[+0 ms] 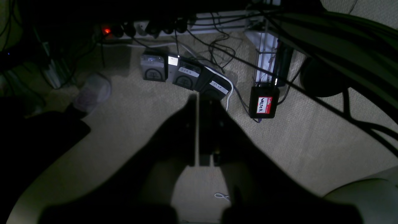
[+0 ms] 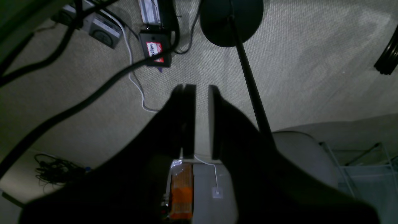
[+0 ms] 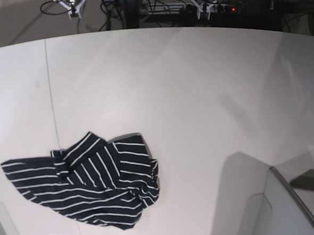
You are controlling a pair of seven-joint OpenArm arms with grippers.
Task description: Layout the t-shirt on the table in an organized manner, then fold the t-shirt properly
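The t-shirt, dark with thin white stripes, lies crumpled in a heap on the white table near its front left, one part spread out to the left. Both grippers show at the top edge of the base view. The left wrist view has my left gripper hanging over carpeted floor, its dark fingers pressed together and holding nothing. My right gripper also hangs over the floor. Only a narrow slit parts its fingers and nothing is between them. The t-shirt appears in neither wrist view.
A thin dark seam runs across the table's left part. A grey-white housing stands at the front right. Below the wrists are power bricks, a labelled black box, cables and a round black stand base.
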